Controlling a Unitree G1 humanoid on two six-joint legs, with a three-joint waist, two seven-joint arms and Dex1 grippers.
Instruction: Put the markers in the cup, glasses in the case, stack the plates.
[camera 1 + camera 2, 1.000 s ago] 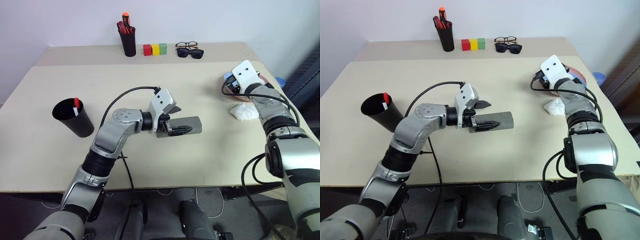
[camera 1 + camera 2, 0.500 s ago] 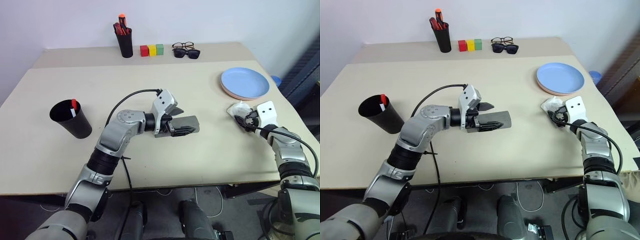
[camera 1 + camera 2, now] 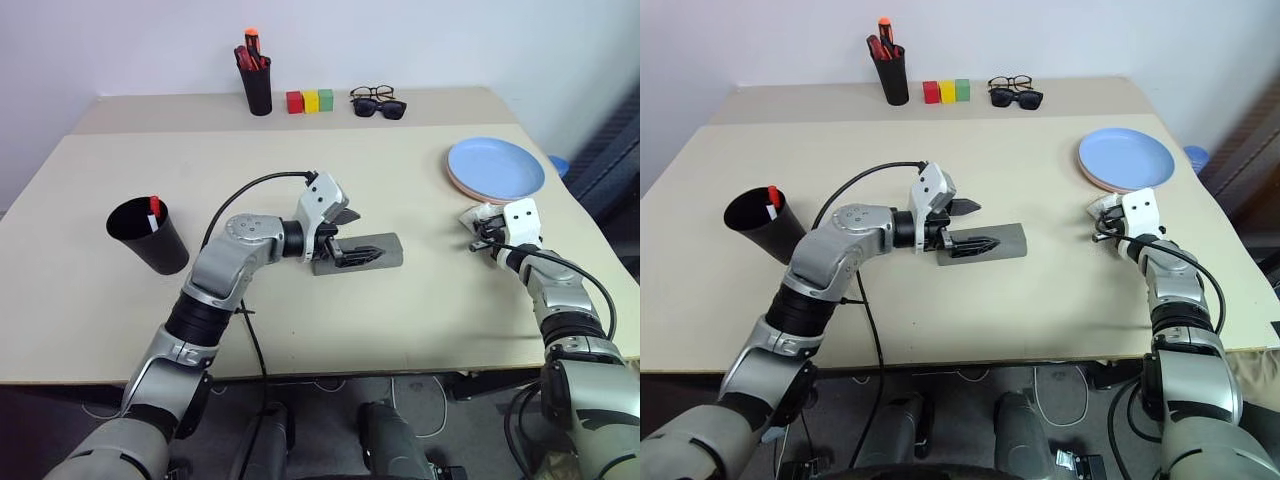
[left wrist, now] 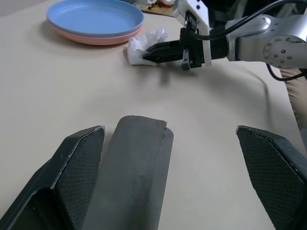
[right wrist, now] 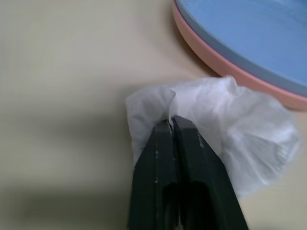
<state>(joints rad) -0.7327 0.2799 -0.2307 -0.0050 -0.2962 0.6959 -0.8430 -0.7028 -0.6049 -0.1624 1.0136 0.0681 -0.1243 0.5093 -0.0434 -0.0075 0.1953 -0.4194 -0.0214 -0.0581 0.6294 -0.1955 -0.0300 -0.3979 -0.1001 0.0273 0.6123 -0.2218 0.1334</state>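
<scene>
The grey case (image 3: 381, 250) lies in the middle of the table between the fingers of my open left gripper (image 3: 358, 236), close to one finger (image 4: 72, 177). My right gripper (image 5: 171, 125) is shut, its tips pinching a crumpled white tissue (image 5: 249, 129) just in front of the plates (image 3: 495, 168); the blue one lies on the pink. The black cup (image 3: 148, 238) stands at the left with the markers' (image 3: 153, 211) red and white ends showing inside. The glasses (image 3: 372, 92) rest at the back of the table.
Black sunglasses (image 3: 381, 107) lie right in front of the glasses. A black pen holder (image 3: 257, 88) with red-orange pens and three coloured blocks (image 3: 310, 99) stand along the back. A cable loops from my left wrist over the table.
My right arm came down from above the plates towards the near side, reached the tissue and shut on it. The left arm has stayed at the case.
</scene>
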